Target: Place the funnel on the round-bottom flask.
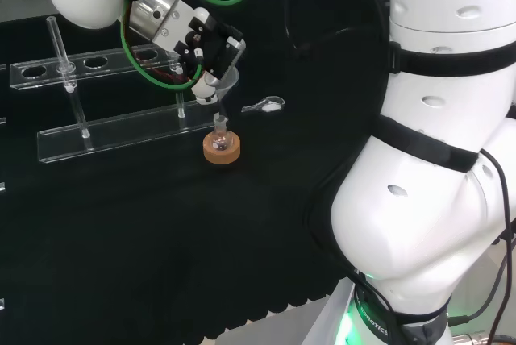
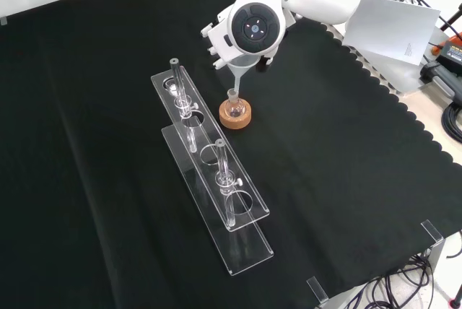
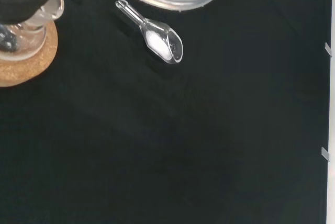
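The black and white hand has its fingers curled round the clear plastic cone-shaped funnel, seemingly at the rim. The stem hangs just above the small clear glass round-bottom flask on its cork ring stand. The funnel looks light, stiff and slippery; the flask is fragile.

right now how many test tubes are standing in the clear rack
2 plainly show in the front view: one test tube at the clear rack's far end, another nearer the camera. More clear glass could go unseen.
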{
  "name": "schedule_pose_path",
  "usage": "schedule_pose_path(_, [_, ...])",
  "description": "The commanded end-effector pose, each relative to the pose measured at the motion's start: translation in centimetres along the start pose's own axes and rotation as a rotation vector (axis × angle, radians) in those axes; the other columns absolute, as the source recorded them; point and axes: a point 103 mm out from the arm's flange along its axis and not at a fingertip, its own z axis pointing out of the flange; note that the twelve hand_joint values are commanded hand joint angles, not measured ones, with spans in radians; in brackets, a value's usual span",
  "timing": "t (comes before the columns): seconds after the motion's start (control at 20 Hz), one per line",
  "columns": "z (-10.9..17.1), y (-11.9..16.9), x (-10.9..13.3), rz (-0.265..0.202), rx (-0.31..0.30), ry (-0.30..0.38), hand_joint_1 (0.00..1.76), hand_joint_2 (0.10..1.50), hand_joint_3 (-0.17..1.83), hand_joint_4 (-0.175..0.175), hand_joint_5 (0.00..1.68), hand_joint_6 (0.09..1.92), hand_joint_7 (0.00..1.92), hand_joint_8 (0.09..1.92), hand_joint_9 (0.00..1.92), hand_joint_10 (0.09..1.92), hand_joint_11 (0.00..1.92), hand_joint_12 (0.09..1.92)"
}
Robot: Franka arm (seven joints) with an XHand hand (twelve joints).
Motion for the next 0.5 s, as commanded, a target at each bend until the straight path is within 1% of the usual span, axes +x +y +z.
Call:
schedule_pose_path(0.05, [1.2,0.0,-0.1,-0.013,-0.012,0.003,0.99,1.14,0.00,0.175,0.92,1.10,1.10,0.64,1.44,0.19,0.83,1.12])
schedule_pose_path(0.15, [1.4,0.1,-0.4,-0.020,-0.012,-0.002,0.99,1.14,0.00,0.175,0.92,1.10,1.10,0.64,1.44,0.19,0.83,1.11])
schedule_pose_path(0.2, [1.4,0.4,-0.2,-0.017,-0.006,-0.011,0.99,1.14,0.00,0.175,0.92,1.10,1.10,0.64,1.44,0.19,0.83,1.11])
schedule_pose_path(0.25, [1.0,0.3,0.1,-0.007,-0.004,-0.009,0.99,1.14,0.00,0.175,0.92,1.10,1.10,0.64,1.44,0.19,0.83,1.11])
schedule_pose_path(0.35, [0.9,0.3,0.4,-0.003,0.001,-0.005,0.99,1.14,0.00,0.175,0.92,1.10,1.10,0.64,1.44,0.19,0.83,1.11])
schedule_pose_path(0.5, [0.8,0.4,0.6,-0.014,-0.014,0.005,0.99,1.14,0.00,0.175,0.92,1.10,1.10,0.65,1.44,0.19,0.83,1.11])
